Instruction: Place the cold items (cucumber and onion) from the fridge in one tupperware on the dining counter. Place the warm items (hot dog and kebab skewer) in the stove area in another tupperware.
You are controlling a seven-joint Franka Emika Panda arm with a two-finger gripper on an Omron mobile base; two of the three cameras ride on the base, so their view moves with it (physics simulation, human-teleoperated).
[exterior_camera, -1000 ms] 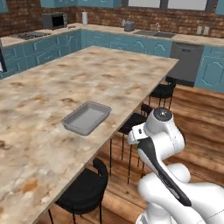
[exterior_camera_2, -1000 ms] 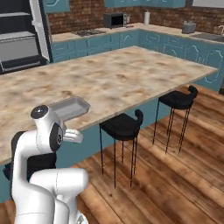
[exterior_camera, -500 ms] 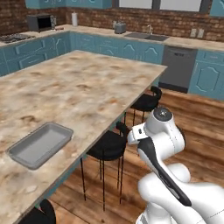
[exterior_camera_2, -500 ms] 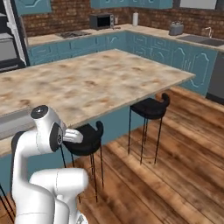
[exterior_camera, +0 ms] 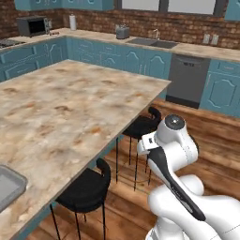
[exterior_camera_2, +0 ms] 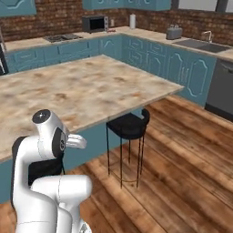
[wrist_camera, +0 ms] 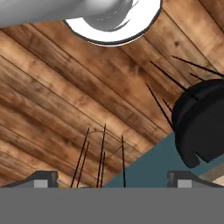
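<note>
Gripper (wrist_camera: pixel 112 179) spread wide at the bottom of the hand view, nothing between the two dark finger tips (wrist_camera: pixel 43 178), aimed down at plank wood floor (wrist_camera: pixel 65 96). Black stool (wrist_camera: pixel 201 122) at the right of that view, seen from above, thin black legs fanning toward the upper left; more thin stool legs crossing the lower middle; a teal strip of counter base at the bottom centre.

Dining counter (exterior_camera: pixel 61 108) filling the left and middle of the left base view, beige-brown marbled top on a teal base. Corner of a grey tupperware (exterior_camera: pixel 8 185) lying on it at the lower left edge of the frame. Two black stools tucked along the counter's near edge: one at the lower middle (exterior_camera: pixel 84 190), one farther back at centre (exterior_camera: pixel 140 126), just left of the white arm. In the right base view, one stool (exterior_camera_2: pixel 129 125) at centre beside the counter edge, another partly hidden behind the arm at lower left.

Stove area (exterior_camera_2: pixel 63 37) at upper left of the right base view, dark cooktop in a beige top. Black microwave (exterior_camera: pixel 32 26) at upper left of the left base view, toaster (exterior_camera: pixel 123 31) and sink (exterior_camera: pixel 152 42) along the far wall counter, grey dishwasher (exterior_camera: pixel 187 79) at upper right. Brick wall behind, teal cabinets all round.
</note>
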